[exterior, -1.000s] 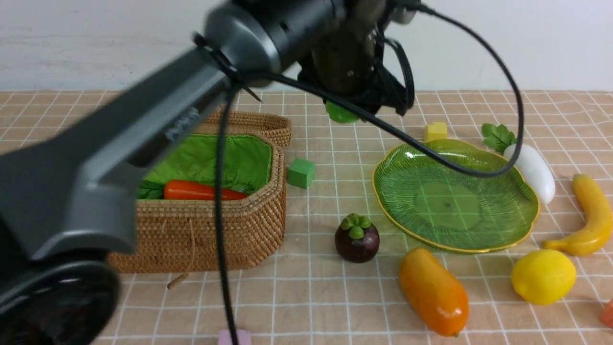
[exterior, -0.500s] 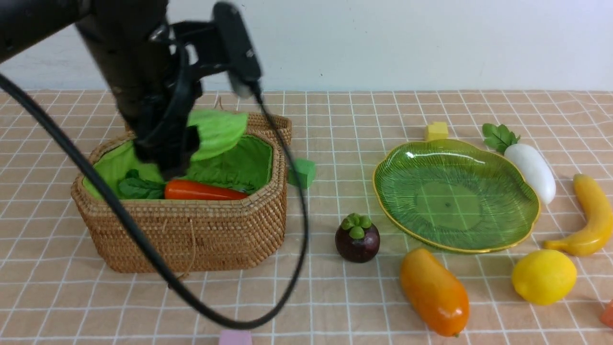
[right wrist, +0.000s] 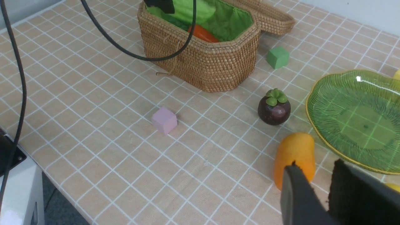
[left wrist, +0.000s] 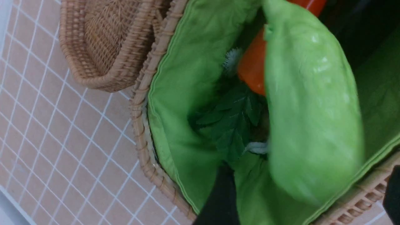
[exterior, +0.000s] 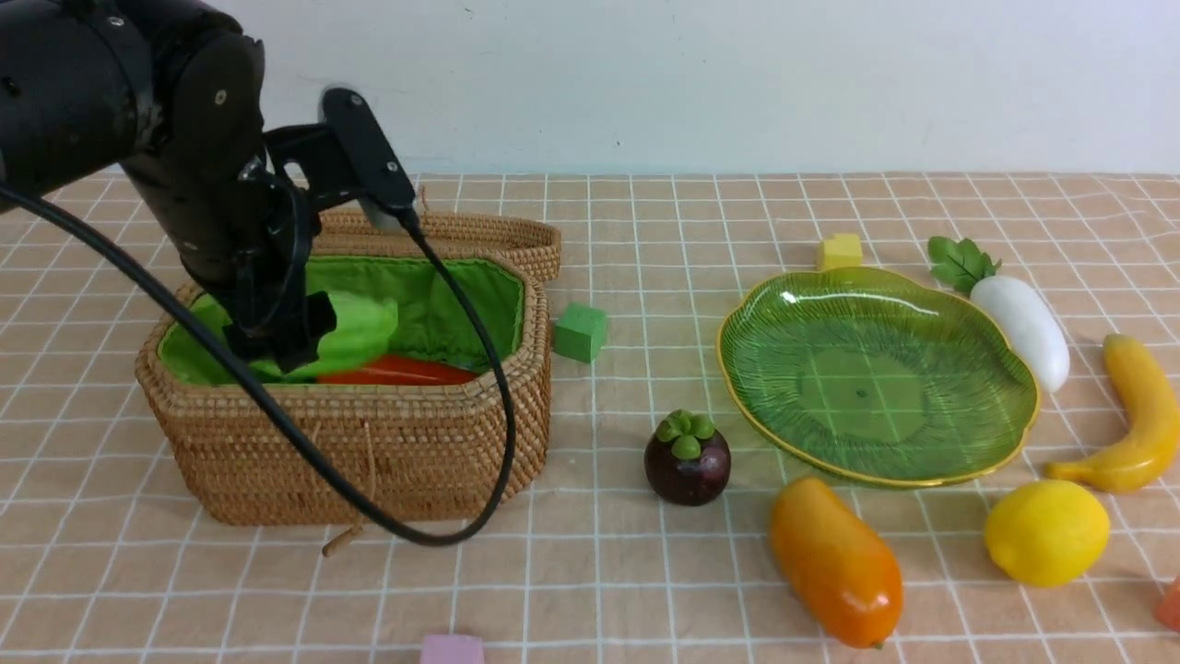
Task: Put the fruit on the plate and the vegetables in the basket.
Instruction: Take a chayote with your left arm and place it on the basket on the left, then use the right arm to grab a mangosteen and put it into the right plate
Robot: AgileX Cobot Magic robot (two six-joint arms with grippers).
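My left gripper (exterior: 277, 343) hangs inside the wicker basket (exterior: 369, 443), jaws spread wide. The wrinkled green pod (exterior: 358, 330) lies loose between the fingers, touching neither, over the orange carrot (exterior: 415, 371). The left wrist view shows the pod (left wrist: 312, 109) blurred above the carrot (left wrist: 251, 67). The green leaf plate (exterior: 876, 387) holds nothing. Around it lie the mangosteen (exterior: 687, 458), mango (exterior: 834, 561), lemon (exterior: 1046, 532), banana (exterior: 1138, 415) and white radish (exterior: 1019, 327). My right gripper (right wrist: 317, 167) hovers high above the table, narrowly open, holding nothing.
The basket's lid (exterior: 479, 235) lies open behind it. A green cube (exterior: 580, 332) sits beside the basket, a yellow cube (exterior: 840, 251) behind the plate, a pink cube (exterior: 452, 648) at the front edge. The left arm's black cable (exterior: 461, 516) loops before the basket.
The left arm swung from the back middle over to the basket with the green pod and lowered into it. Its jaws have widened and the pod has come free.
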